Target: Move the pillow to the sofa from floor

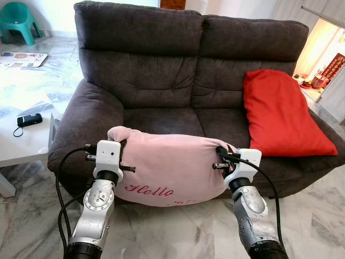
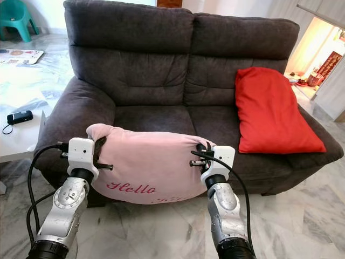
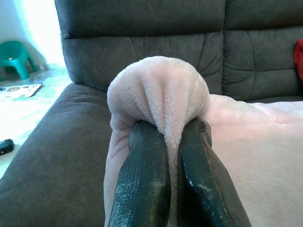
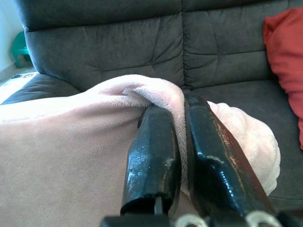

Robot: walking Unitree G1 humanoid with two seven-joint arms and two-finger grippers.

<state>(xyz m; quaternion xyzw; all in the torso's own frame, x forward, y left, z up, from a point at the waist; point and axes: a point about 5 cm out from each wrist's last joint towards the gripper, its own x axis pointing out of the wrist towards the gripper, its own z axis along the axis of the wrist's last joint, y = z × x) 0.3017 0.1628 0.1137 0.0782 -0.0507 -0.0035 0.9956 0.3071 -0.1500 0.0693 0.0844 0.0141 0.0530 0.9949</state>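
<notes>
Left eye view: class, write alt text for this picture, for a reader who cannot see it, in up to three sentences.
Two silver robot arms hold a pink pillow up in front of a dark grey sofa, the left gripper pinching one top corner and the right gripper the other. A red pillow leans at the sofa's right end. A white table with a small black device stands to the left.

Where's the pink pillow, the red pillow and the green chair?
pink pillow (image 1: 172,162), left eye view, middle of its front.
red pillow (image 1: 280,113), left eye view, its middle.
green chair (image 1: 19,19), left eye view, its backrest.
</notes>
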